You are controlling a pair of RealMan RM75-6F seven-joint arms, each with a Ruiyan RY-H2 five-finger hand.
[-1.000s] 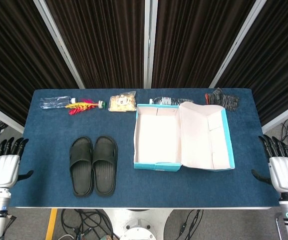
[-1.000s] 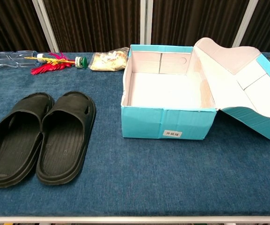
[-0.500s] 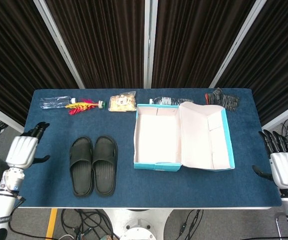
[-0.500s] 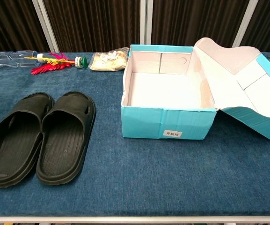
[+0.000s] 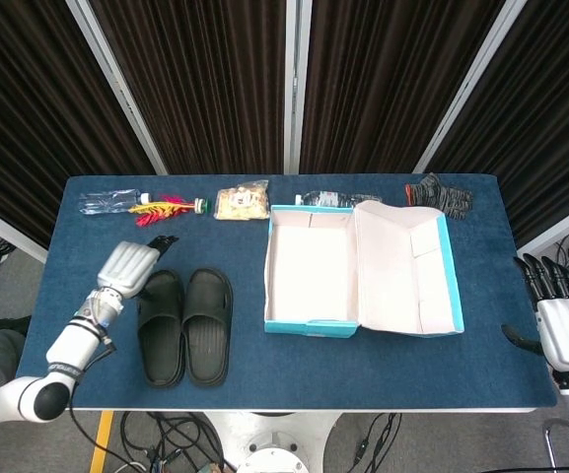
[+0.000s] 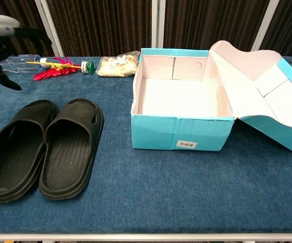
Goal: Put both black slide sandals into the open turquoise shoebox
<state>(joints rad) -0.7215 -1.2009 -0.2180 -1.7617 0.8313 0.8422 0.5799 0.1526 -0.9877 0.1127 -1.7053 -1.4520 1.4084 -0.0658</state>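
Two black slide sandals lie side by side on the blue table, the left sandal point(image 5: 162, 327) point(image 6: 18, 150) touching the right sandal point(image 5: 208, 325) point(image 6: 71, 147). To their right the turquoise shoebox point(image 5: 310, 268) point(image 6: 178, 131) stands open and empty, its lid point(image 5: 409, 268) point(image 6: 267, 96) folded out to the right. My left hand point(image 5: 130, 264) point(image 6: 4, 38) hovers open above the far end of the left sandal, holding nothing. Off the table's right edge, my right hand point(image 5: 563, 327) is open with its fingers apart.
Along the back edge lie a clear plastic bottle point(image 5: 111, 203) point(image 6: 13, 63), a red and yellow feathered toy point(image 5: 163, 209) point(image 6: 54, 68), a snack bag point(image 5: 242, 201) point(image 6: 117, 65), another bottle point(image 5: 325, 199) and a dark glove point(image 5: 439, 193).
My left hand has swung in from beyond the table's left edge and now hovers over the far end of the left sandal. The right hand has barely moved.
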